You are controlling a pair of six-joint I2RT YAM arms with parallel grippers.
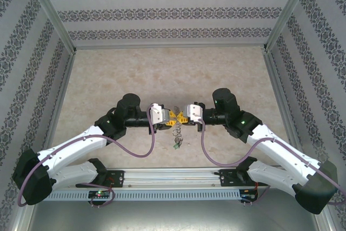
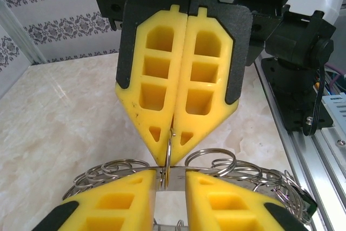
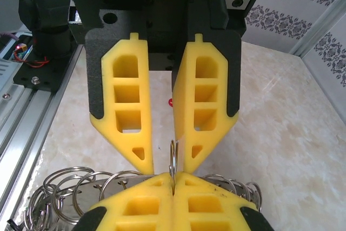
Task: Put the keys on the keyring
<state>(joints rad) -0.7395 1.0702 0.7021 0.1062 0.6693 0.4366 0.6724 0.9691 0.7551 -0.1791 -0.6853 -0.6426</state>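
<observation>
Right claw pinching keyring, left claw straddling

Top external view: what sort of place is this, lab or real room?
Probably a lab test cell, not a lived-in room: aluminium frame posts, wallpapered panel walls boxing in a marble-look tabletop, arms bolted to a rail.

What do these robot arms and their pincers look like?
The left arm and right arm are white shells with black joints, each trailed by a purple cable. The left gripper and right gripper have pointed yellow fingers with hollow rectangular pockets, backed in black.
</observation>
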